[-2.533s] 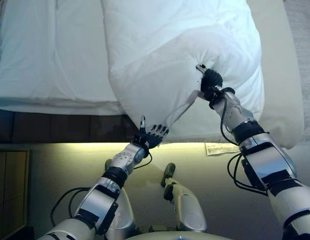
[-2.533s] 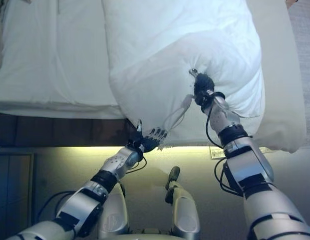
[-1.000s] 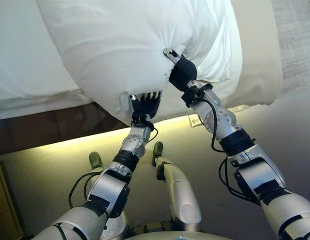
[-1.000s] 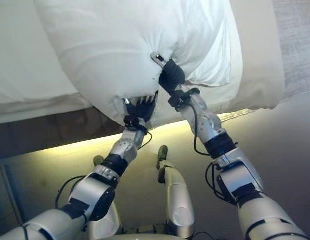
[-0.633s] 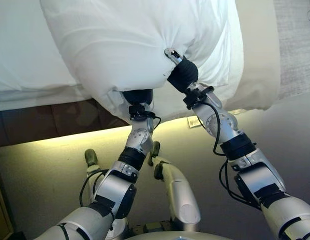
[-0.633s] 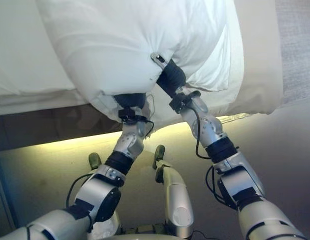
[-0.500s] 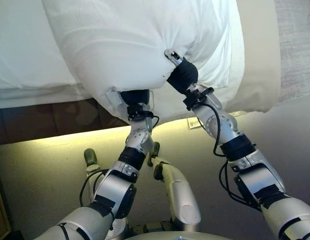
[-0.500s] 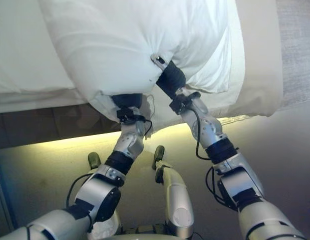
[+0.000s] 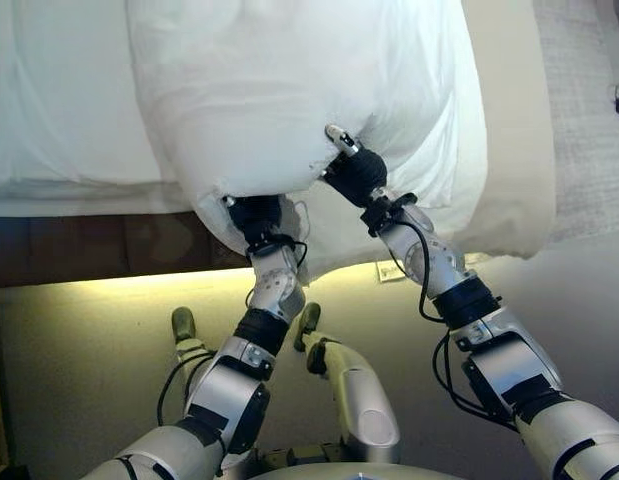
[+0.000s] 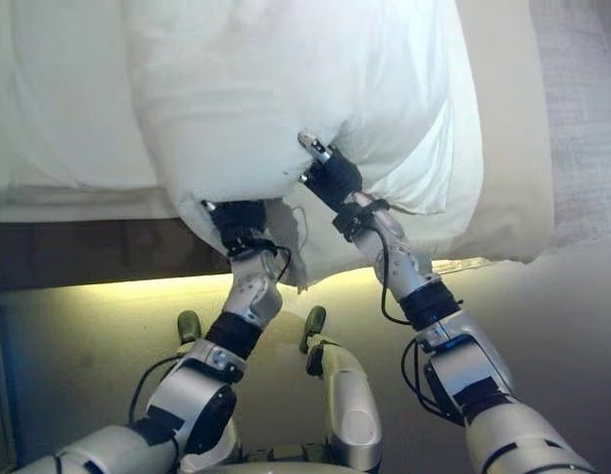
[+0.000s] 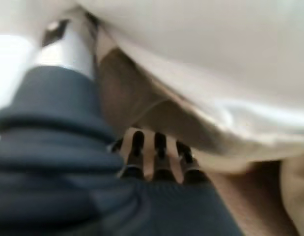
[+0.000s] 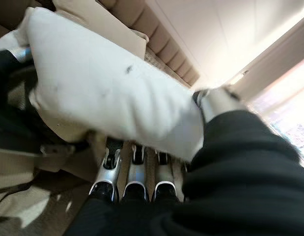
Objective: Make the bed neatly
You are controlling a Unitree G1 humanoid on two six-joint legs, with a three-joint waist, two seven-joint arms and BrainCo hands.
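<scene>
Both hands work the near end of the plump white fabric pillow (image 9: 299, 90), which is raised above the white-sheeted bed (image 9: 59, 110) and overhangs its near edge. Right hand (image 9: 353, 172) pinches a fold of the case between thumb and fingers, probably to carry the weight. Left hand (image 9: 253, 215) reaches under the pillow's lower corner; its fingers look open, but whether they clamp cloth I cannot tell.

Head stereo pair downward over bed (image 9: 49, 110); wrist views close under pillow (image 12: 107, 98).
</scene>
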